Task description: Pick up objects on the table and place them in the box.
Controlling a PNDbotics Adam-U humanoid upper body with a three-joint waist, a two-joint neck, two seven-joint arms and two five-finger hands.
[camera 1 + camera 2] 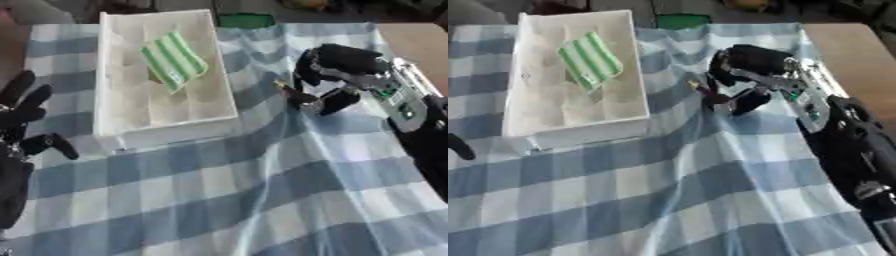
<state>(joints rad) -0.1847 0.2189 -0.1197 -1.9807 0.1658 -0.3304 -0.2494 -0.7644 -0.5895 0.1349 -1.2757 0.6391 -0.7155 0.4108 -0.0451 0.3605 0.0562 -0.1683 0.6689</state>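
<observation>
While curled, right hand (337,75) pinches small dark object (293,94) beside box (114,131).

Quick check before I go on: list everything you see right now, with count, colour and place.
Box: one, white, upper left of the table, open.
Packet: one, green and white striped, lying inside the box.
Small object: one, dark with a yellowish tip, pinched at the right hand's fingers just right of the box; I cannot make out what it is.
Tablecloth: one, blue and white check, rumpled, covering the table.
Green thing: one, at the far edge behind the box.
Right hand: black, right of the box, fingers curled on the small object.
Left hand: black, at the left edge, fingers up, idle.
</observation>
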